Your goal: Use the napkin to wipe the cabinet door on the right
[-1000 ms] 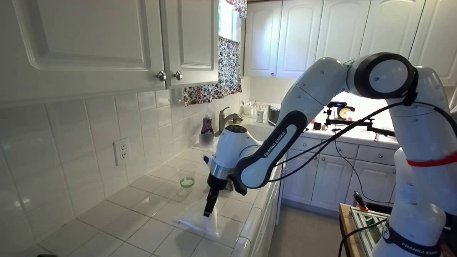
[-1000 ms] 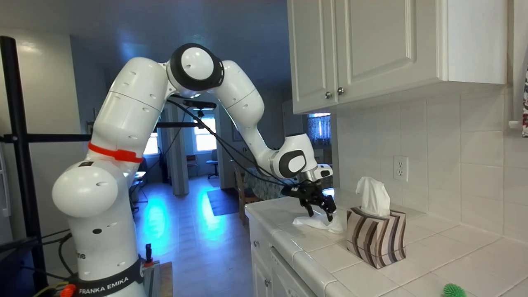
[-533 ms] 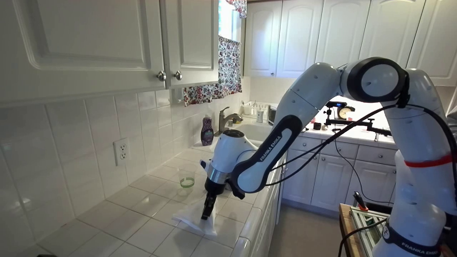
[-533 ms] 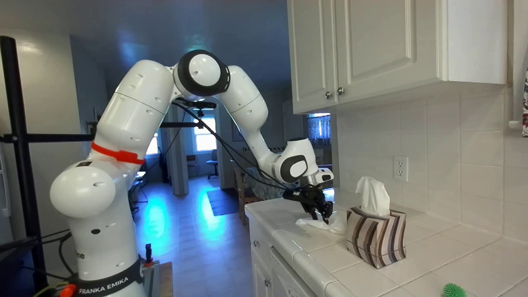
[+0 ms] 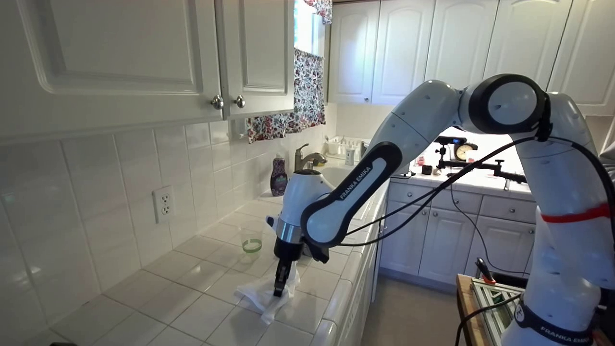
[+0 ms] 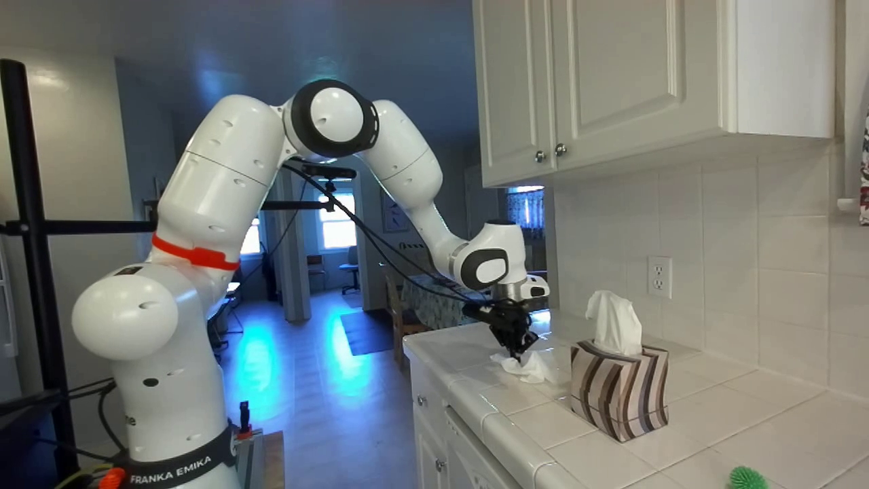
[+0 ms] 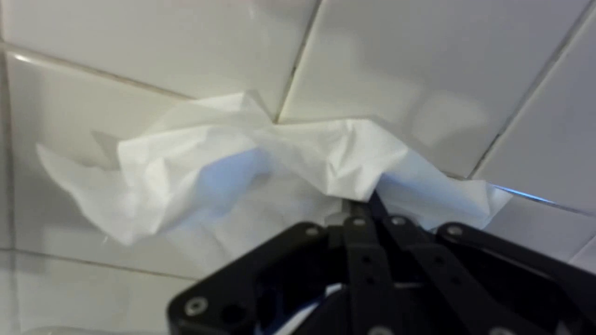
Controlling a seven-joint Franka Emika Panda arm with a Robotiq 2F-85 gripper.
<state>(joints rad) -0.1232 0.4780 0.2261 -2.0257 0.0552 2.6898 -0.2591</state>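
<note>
Clenching the crumpled napkin (image 7: pixel 307 153), which lies on the tabletop (image 5: pixel 182 274) nearer its front edge than its back edge, the end effector (image 7: pixel 368 202) seems to have its grasp made, leaving the lift and the wiping of the right-hand cabinet door (image 6: pixel 628 68) to do.

I have my pincer (image 5: pixel 278 291) pointed down at the crumpled white napkin (image 5: pixel 261 294) on the tiled counter (image 5: pixel 185 298). Near it, a clear, green-banded cup (image 5: pixel 251 245) stands upright; farther back, a dish-soap bottle (image 5: pixel 278 179) stands beside the faucet (image 5: pixel 299 162). Two white cabinet doors (image 5: pixel 262 53) hang closed above, knobs (image 5: pixel 217 102) side by side.
</note>
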